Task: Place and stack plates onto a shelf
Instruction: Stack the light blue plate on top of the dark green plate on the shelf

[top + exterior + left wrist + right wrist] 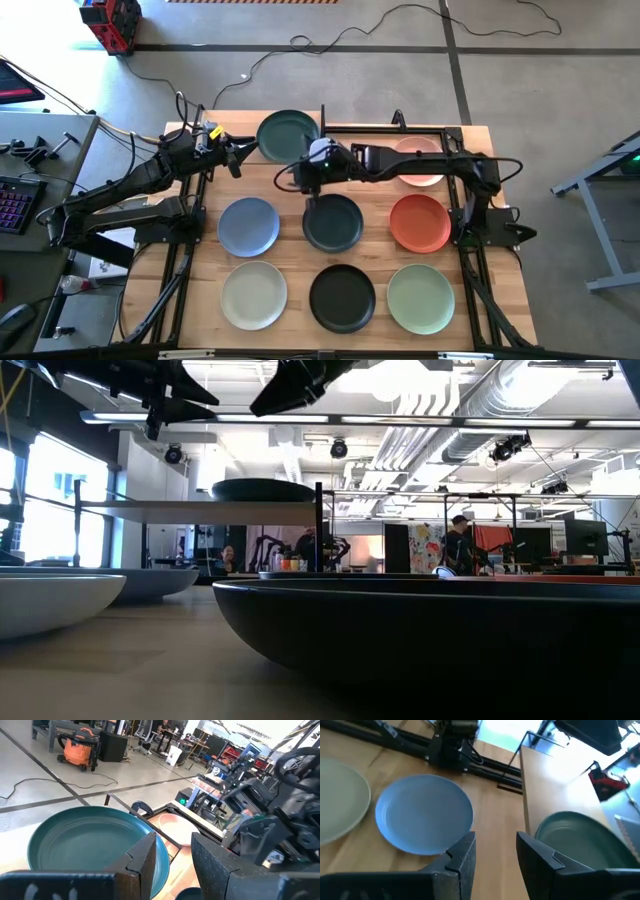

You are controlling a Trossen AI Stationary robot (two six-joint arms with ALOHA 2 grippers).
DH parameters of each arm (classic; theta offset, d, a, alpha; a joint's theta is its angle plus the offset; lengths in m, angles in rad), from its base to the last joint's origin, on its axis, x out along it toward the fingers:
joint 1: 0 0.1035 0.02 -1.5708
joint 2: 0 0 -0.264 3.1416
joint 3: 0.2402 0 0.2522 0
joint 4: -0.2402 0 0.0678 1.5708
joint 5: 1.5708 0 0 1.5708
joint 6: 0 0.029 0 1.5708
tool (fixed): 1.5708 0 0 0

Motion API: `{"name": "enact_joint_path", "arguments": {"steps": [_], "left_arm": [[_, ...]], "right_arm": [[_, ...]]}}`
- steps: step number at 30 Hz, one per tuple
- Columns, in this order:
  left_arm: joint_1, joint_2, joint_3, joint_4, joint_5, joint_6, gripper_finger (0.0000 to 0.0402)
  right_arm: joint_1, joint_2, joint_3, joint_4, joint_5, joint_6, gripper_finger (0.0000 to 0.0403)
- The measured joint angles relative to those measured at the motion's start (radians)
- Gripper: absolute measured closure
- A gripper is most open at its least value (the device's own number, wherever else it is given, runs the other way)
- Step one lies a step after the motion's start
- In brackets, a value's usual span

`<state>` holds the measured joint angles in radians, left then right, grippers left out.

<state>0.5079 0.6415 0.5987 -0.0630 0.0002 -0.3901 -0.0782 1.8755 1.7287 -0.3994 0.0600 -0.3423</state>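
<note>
- Dark teal plate [288, 133] sits on the shelf [370, 135], right end; pink plate [420, 162] on the bench to its right.
- My left pincer [236, 158] hangs beside the teal plate, released, empty; right pincer [308, 187] likewise, above the charcoal plate [333, 222].
- Step, I judge: fetching another plate; next calls for descending onto a rim.
- 7 plates remain on the slatted bench [290, 255]; workshop behind.

I see the slatted wooden table [300, 255] carrying seven plates, six of them in two rows: blue plate [248, 226], charcoal plate [333, 222] and orange-red plate [420, 222] in the middle row, then cream-green plate [254, 294], black plate [342, 297] and sage green plate [421, 297] along the near edge. At the far edge stands the shelf [345, 150], a light-wood board on thin black rods. On that board I see the dark teal plate [287, 134] toward the right end; the pink plate [420, 168] is on the table to the right of the shelf.
</note>
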Motion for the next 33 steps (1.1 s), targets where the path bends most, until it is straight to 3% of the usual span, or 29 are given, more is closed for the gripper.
{"name": "enact_joint_path", "arguments": {"steps": [13, 24, 27, 33], "left_arm": [[0.000, 0.000, 0.000, 0.009, -0.012, -0.001, 0.0291], [0.001, 0.029, 0.000, 0.040, -0.023, -0.074, 0.0291], [0.000, 0.032, 0.000, 0.076, 0.071, -0.119, 0.0291], [-0.036, 0.017, 0.000, 0.071, 0.385, -0.183, 0.0291]], "right_arm": [[0.095, 0.000, 0.000, -0.058, 0.064, 0.275, 0.0279], [0.134, 0.000, 0.000, -0.094, 0.084, 0.345, 0.0279], [0.135, 0.000, 0.000, -0.097, 0.082, 0.346, 0.0279], [0.150, 0.000, 0.000, -0.099, 0.066, 0.346, 0.0279]]}}
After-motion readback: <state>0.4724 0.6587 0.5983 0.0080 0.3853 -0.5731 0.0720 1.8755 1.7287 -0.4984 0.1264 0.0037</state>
